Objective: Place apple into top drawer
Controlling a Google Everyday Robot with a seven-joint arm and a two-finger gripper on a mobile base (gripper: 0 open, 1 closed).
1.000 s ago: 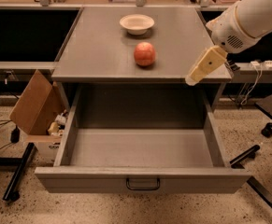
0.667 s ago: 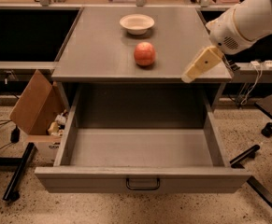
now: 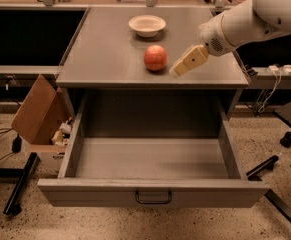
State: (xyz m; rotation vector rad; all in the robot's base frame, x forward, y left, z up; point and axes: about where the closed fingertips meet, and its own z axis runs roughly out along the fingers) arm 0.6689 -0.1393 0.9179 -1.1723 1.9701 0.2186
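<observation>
One grey cabinet top (image 3: 105,59) is taking most of the space in front of me. Under it the top drawer (image 3: 150,164) is standing pulled far out, with nothing lying inside it. Next in size, the white arm (image 3: 255,19) is reaching in from the right, above the right part of the cabinet top. A cardboard box (image 3: 37,111) is leaning on the floor at the left of the drawer. At the back of the top a cream bowl (image 3: 147,20) is sitting, near the apple but not touching it. The apple (image 3: 155,57) is resting on the cabinet top in front of the bowl, not yet in the drawer. The gripper (image 3: 179,69) is hovering just beside the apple on its right and pointing down toward it. It seems to be apart from the fruit, and I cannot tell whether it is open or closed.

I am judging that the reach for the grasp is the step in hand. To do it well, the gripper should come with its opening wider than the fruit and centred on its widest part. If only one side touches first, the round apple may roll toward the bowl. After closing, it should be lifting clear of the front edge and releasing low inside the drawer
</observation>
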